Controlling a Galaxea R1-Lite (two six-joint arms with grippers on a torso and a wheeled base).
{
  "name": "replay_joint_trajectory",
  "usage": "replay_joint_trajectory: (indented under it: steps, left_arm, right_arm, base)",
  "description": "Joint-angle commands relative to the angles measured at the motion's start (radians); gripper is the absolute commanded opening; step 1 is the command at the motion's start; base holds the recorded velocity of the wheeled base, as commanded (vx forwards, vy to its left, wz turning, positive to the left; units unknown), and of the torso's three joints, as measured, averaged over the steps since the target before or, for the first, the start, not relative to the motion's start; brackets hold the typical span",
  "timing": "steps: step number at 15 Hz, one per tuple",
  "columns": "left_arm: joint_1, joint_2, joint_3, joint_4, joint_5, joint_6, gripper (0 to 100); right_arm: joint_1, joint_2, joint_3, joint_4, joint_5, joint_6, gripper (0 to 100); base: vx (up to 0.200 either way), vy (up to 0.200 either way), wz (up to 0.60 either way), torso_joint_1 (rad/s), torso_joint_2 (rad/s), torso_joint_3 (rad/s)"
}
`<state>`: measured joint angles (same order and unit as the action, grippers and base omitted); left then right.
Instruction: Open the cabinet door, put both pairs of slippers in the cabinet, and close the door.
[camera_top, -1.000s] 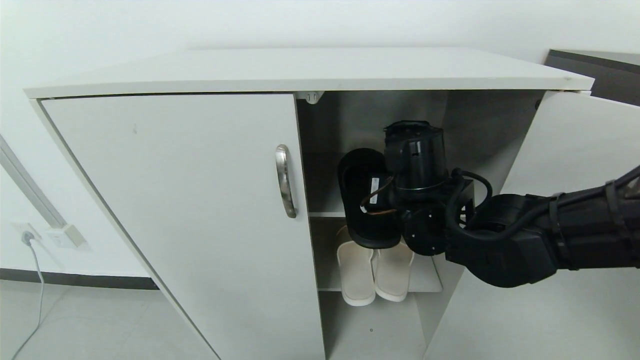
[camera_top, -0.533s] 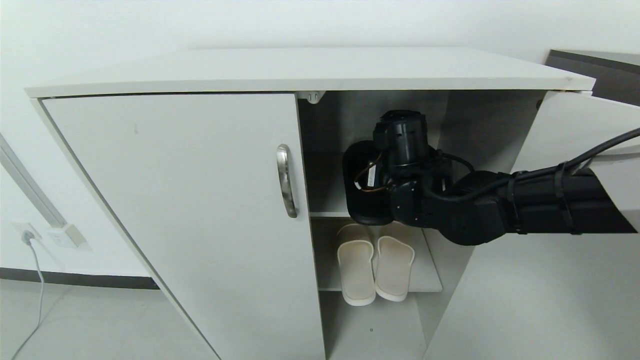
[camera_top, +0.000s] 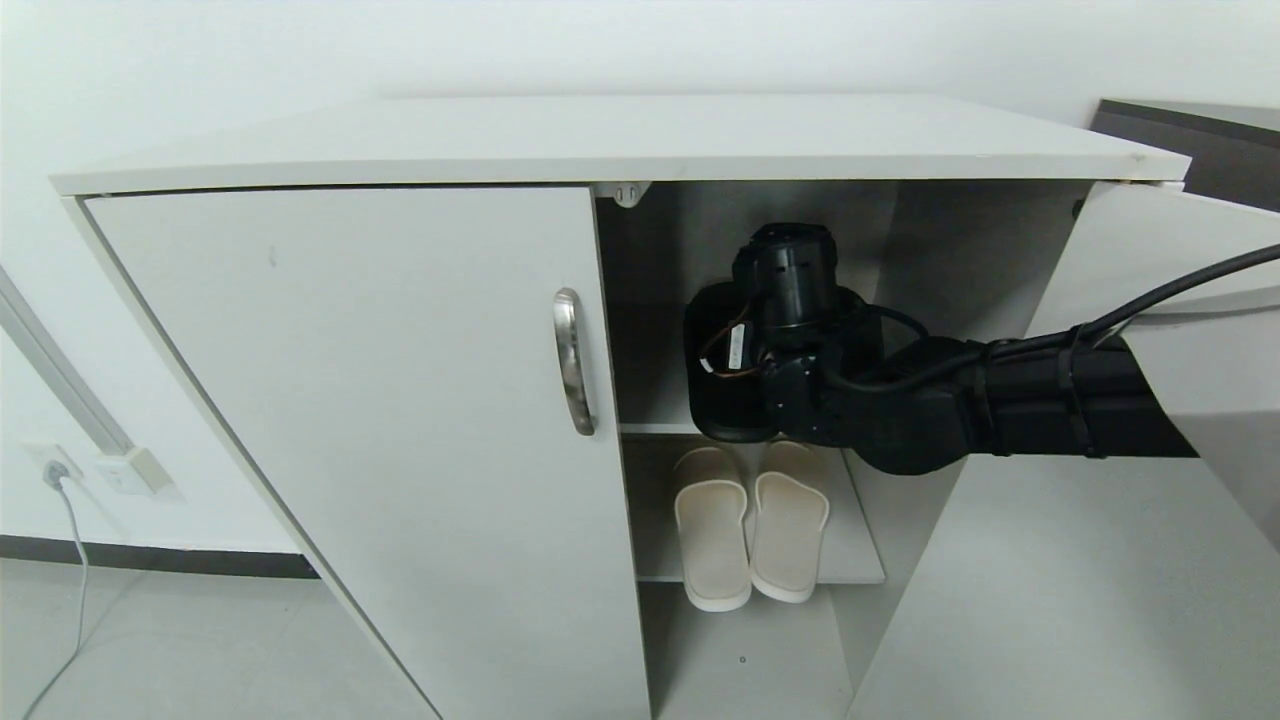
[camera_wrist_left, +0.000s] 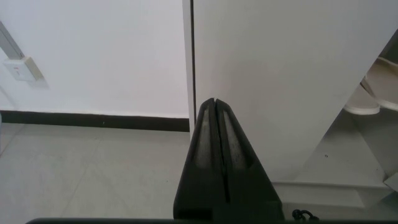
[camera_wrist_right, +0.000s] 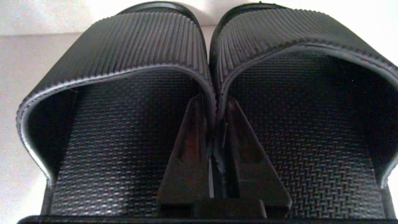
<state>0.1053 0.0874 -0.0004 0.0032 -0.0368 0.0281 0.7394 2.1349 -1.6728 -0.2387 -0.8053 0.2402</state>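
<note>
Pinching both black slippers (camera_wrist_right: 124, 149) by their straps, the right end effector (camera_wrist_right: 214, 111) holds them inside the cabinet (camera_top: 620, 135).

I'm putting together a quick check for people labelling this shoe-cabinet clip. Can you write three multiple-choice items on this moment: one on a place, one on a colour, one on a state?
1. Where do the white slippers lie?
A) on the floor
B) on the lower shelf of the cabinet
C) on a chair

2. What colour are the slippers held by the right gripper?
A) black
B) red
C) yellow

3. How does the right door stand?
A) shut
B) taken off
C) swung open

Key:
1 B: the head view shows them side by side on that shelf, below the arm.
2 A: the right wrist view shows the gripper pinching the black slippers together by their inner edges.
3 C: the inside of the cabinet is exposed on that side, while the left door is shut.
</note>
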Motion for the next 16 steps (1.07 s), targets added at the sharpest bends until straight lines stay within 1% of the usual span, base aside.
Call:
replay_joint_trajectory:
  steps: [1, 4, 5, 8, 10, 12, 16]
  left_arm:
    - [0.001, 0.002, 0.000, 0.000, 0.000, 0.000, 0]
    - [0.001, 0.002, 0.000, 0.000, 0.000, 0.000, 0]
    - [0.001, 0.002, 0.000, 0.000, 0.000, 0.000, 0]
    - [0.001, 0.002, 0.000, 0.000, 0.000, 0.000, 0]
    - [0.001, 0.002, 0.000, 0.000, 0.000, 0.000, 0]
    - [0.001, 0.002, 0.000, 0.000, 0.000, 0.000, 0]
    - [0.001, 0.002, 0.000, 0.000, 0.000, 0.000, 0]
  right_arm:
    - [-0.003, 0.011, -0.002, -0.001, 0.000, -0.001, 0]
    - [-0.003, 0.016, -0.001, -0.001, 0.000, 0.001, 0]
    - [-0.003, 0.016, -0.001, -0.001, 0.000, 0.001, 100]
    - [0.000, 0.003, 0.004, -0.002, 0.000, 0.004, 100]
    - [0.009, -0.027, 0.036, -0.004, -0.005, 0.004, 100]
    - [0.029, -0.073, 0.097, -0.007, -0.008, 0.007, 100]
    - [0.091, -0.222, 0.278, -0.010, -0.011, 0.017, 100]
  base:
    - [0.000, 0.000, 0.00, 0.000, 0.00, 0.000]
    - [0.000, 0.000, 0.00, 0.000, 0.00, 0.000]
    - [0.000, 0.000, 0.00, 0.000, 0.00, 0.000]
    - [0.000, 0.000, 0.00, 0.000, 0.00, 0.000]
    - [0.000, 0.000, 0.00, 0.000, 0.00, 0.000]
    - [0.000, 0.000, 0.00, 0.000, 0.00, 0.000]
    - [0.000, 0.000, 0.00, 0.000, 0.00, 0.000]
